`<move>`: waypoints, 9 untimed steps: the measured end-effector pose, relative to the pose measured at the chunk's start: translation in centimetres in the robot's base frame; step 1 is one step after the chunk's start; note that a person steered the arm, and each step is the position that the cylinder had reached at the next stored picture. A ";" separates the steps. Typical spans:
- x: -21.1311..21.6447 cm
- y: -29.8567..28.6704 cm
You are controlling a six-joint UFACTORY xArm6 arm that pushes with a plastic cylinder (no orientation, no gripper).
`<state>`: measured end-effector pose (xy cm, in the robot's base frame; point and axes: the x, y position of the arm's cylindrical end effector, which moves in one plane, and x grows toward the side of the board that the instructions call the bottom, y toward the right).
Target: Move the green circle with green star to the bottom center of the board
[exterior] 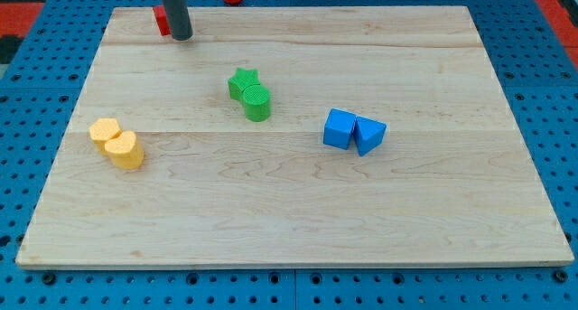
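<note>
Though partly hiding a red block point(161, 21), my tip point(181, 36) well above green star point(242, 81) and green circle point(257, 102).

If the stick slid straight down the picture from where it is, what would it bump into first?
Probably nothing. My tip sits near the view's top beside a red block; straight down passes between the yellow blocks and the green star.

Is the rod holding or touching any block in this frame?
Nothing is held. My tip stands beside the red block, far above the green star and green circle.
</note>
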<state>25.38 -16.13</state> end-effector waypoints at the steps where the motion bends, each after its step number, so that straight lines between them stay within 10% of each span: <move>1: 0.1 0.0; 9: 8.6 18.0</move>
<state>34.02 1.83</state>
